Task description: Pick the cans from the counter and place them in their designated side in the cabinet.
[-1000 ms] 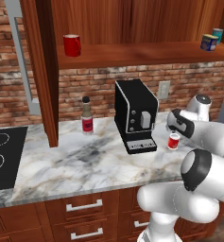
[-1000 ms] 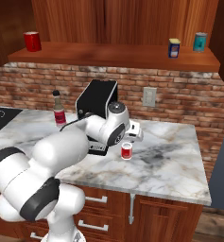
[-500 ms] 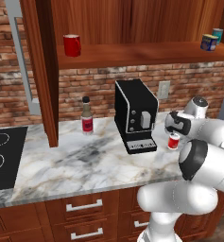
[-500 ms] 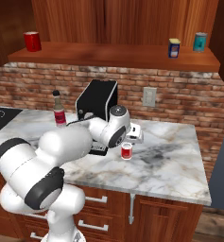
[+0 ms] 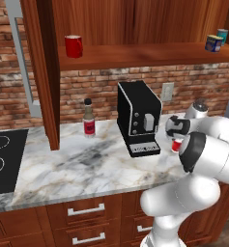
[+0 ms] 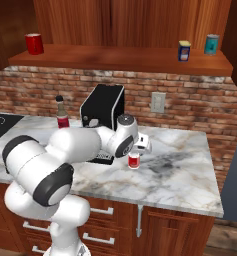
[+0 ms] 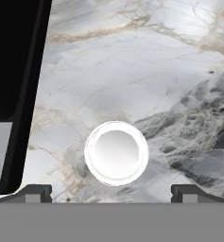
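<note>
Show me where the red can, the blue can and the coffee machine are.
red can [image 6: 134,160], right base view, on its red side wall.
blue can [image 6: 184,51], right base view, on its yellow label.
coffee machine [image 5: 135,113], left base view, on its black front face.

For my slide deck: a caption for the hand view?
Open gripper poised directly above the red can on the marble counter.
</note>
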{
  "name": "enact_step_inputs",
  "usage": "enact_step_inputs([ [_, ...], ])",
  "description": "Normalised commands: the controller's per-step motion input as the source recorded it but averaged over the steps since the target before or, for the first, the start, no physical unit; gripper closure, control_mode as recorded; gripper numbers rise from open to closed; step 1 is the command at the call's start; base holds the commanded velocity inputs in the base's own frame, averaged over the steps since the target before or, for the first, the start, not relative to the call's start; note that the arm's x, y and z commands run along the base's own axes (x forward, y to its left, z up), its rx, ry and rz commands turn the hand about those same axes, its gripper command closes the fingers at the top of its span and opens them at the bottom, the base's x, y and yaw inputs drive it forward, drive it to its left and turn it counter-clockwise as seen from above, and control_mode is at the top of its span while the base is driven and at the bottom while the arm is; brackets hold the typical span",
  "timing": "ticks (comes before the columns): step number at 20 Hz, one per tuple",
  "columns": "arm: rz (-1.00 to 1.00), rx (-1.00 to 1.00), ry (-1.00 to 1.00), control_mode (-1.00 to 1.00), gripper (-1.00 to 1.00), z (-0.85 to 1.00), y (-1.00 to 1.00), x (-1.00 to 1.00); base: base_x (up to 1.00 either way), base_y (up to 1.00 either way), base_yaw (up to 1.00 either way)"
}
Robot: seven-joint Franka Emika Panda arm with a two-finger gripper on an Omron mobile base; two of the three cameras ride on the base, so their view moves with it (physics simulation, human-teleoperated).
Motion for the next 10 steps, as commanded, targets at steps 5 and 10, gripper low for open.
enact_step_inputs([
  [5,0.0,0.0,0.02,-1.0,-1.0,-0.22,-0.02,0.12,0.0,0.0,0.0],
  [10,0.0,0.0,0.01,-1.0,-1.0,-0.23,-0.03,0.11,0.0,0.0,0.0],
])
